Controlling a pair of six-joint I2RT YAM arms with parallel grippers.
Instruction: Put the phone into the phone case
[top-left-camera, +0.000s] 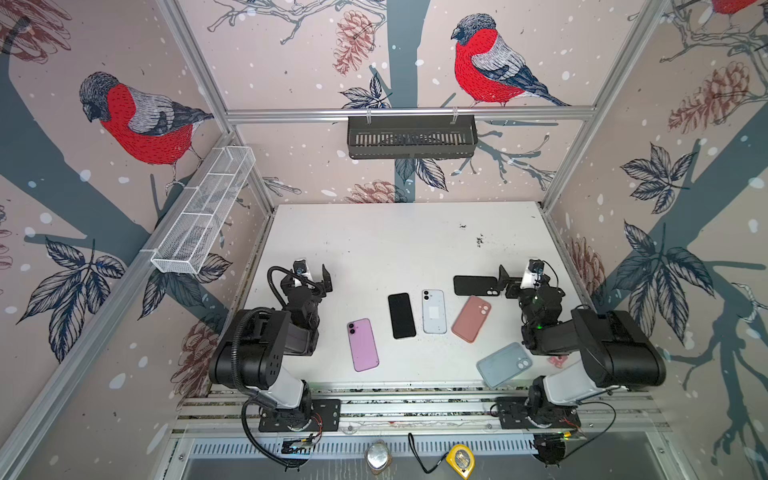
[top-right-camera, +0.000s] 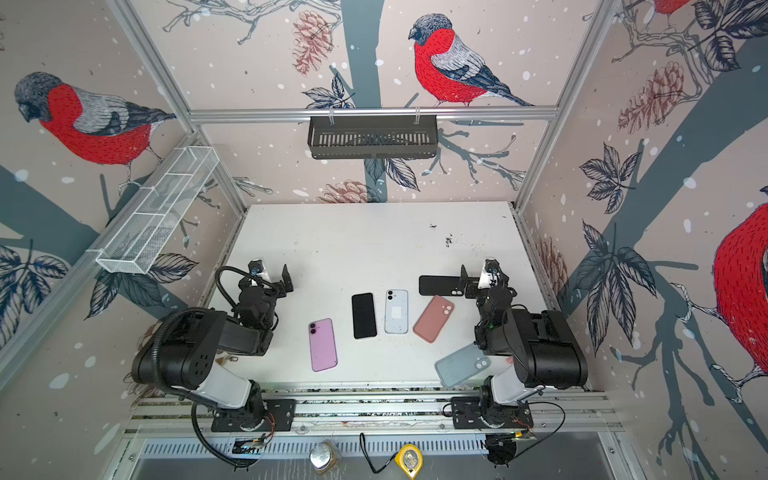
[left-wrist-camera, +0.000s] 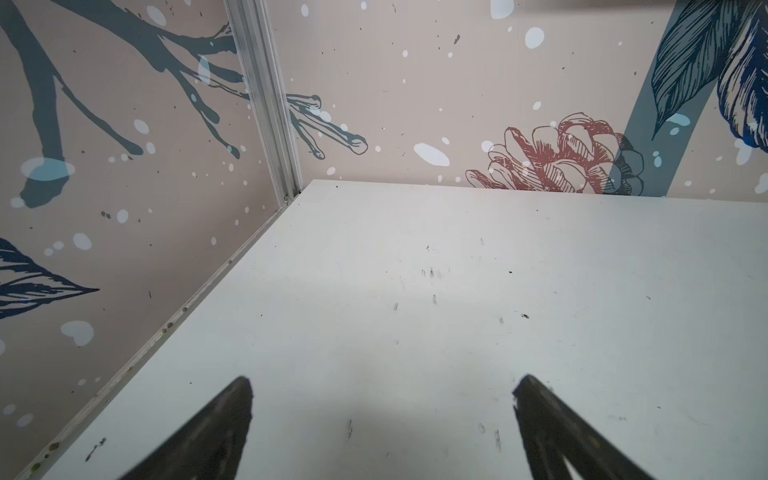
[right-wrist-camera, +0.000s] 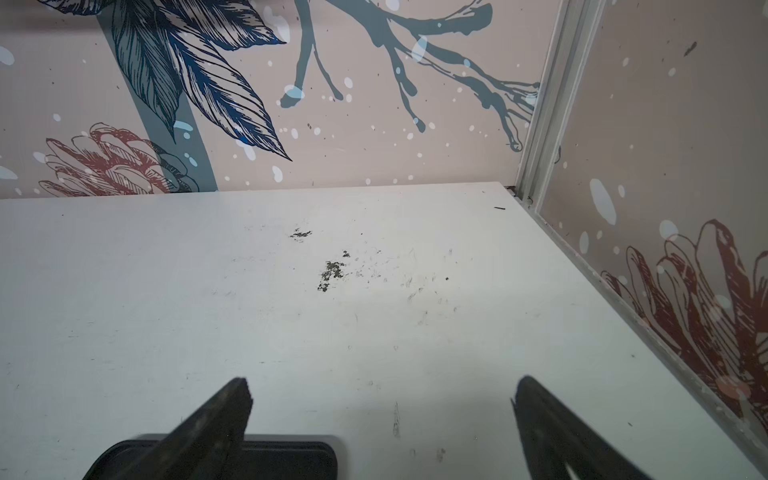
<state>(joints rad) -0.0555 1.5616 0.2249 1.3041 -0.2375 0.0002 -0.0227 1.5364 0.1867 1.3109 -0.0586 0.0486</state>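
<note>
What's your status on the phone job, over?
Left gripper, right gripper open, empty. Purple phone, black phone, pale blue phone lie uncased on table. Black case by right gripper; terracotta case, light blue case nearby. Nothing blocking.

White table (top-left-camera: 374, 237) with three phones (top-left-camera: 401, 316) and three cases (top-left-camera: 471, 318)

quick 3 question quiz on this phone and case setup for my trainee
1. True or false: the left gripper and right gripper are both open and empty.
2. Which lies nearest the right gripper? A matte black phone case B terracotta phone case C pale blue phone case
3. Fill in: the glossy black phone lies between the lilac phone and the ___ phone.
Key: 1 true; 2 A; 3 pale blue phone
</note>
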